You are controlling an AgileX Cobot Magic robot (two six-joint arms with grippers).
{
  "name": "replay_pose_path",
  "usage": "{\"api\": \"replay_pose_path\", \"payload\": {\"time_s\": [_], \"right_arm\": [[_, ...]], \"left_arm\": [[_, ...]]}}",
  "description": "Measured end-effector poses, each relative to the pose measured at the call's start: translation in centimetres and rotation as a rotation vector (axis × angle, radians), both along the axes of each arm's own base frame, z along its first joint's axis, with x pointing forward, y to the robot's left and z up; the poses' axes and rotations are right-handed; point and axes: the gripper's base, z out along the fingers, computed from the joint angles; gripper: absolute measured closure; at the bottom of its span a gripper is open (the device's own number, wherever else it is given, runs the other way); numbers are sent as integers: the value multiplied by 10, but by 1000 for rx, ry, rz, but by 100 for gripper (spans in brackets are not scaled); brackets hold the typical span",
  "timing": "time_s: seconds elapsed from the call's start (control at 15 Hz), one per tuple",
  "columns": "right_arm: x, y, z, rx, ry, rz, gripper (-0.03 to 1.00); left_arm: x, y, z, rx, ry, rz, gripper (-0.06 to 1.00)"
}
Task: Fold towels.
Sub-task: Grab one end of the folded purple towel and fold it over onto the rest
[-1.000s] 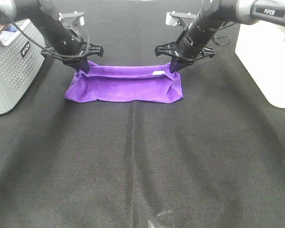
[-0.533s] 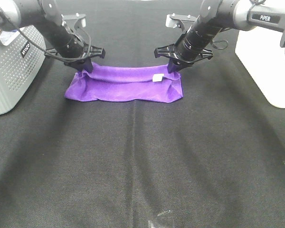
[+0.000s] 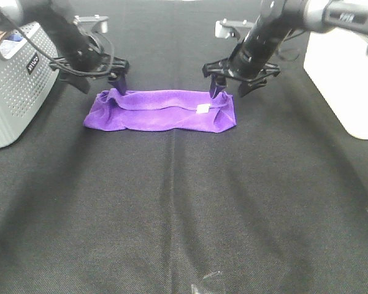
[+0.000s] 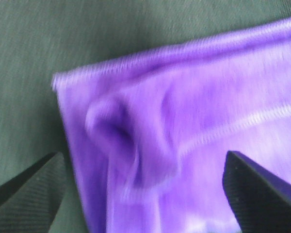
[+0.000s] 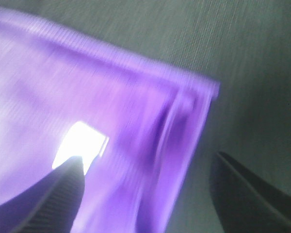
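Observation:
A purple towel (image 3: 162, 111) lies folded into a long strip on the black cloth, with a small white tag (image 3: 203, 108) near its right end. My left gripper (image 3: 102, 84) is open just above the towel's far left corner, its fingers apart on either side of a small bunched fold (image 4: 116, 131). My right gripper (image 3: 232, 87) is open just above the far right corner. In the wrist views the towel (image 4: 194, 116) (image 5: 111, 111) lies free between the open fingertips (image 4: 24, 189) (image 5: 252, 194); the tag (image 5: 82, 145) shows in the right one.
A grey perforated basket (image 3: 12, 92) stands at the left edge. A white box (image 3: 343, 79) stands at the right edge. A scrap of clear plastic (image 3: 205, 283) lies at the front edge of the black cloth (image 3: 184, 202).
Both grippers opened and let go of the towel's far corners. The lifted edge dropped flat onto the folded towel, and both grippers stayed at the same height.

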Motion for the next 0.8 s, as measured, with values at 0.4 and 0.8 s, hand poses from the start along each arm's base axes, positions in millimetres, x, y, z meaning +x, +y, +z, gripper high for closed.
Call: {"api": "replay_pose_path", "payload": {"time_s": [0.4,0.8], "right_arm": [[-14,-1,23,-5,89,32,25],[-15,-1,23,-1,100,33,25]], "left_arm": [[2,45,-27,-208,146,21,13],[4,47,-46,-226,141,-36,13]]}}
